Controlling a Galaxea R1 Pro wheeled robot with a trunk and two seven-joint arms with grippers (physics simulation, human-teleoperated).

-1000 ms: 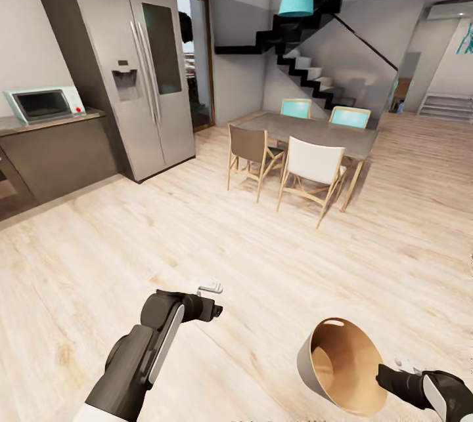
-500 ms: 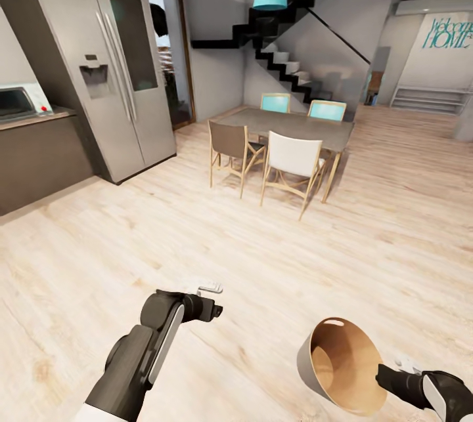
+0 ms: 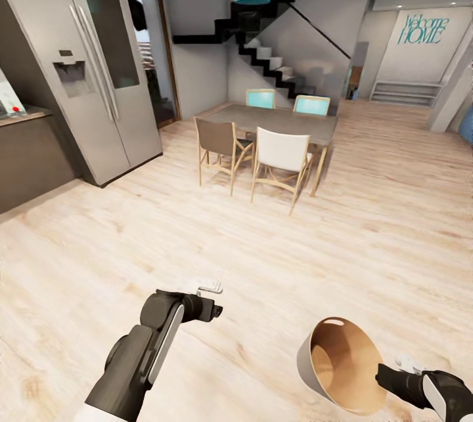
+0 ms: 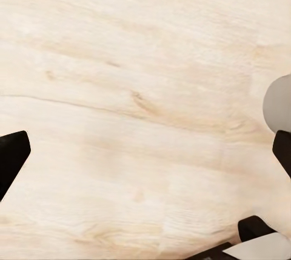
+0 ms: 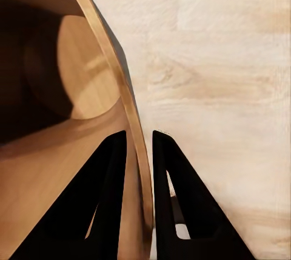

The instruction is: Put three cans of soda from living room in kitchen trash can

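Swinging right, our view has slid the fridge [image 3: 98, 67] and table [image 3: 282, 121] leftward. We carry the bin [image 3: 341, 364], its rim clenched by our right gripper [image 5: 139, 142]; our left gripper [image 3: 209, 289] hangs spread, empty. We judge ourselves in transit; next, find the cans.
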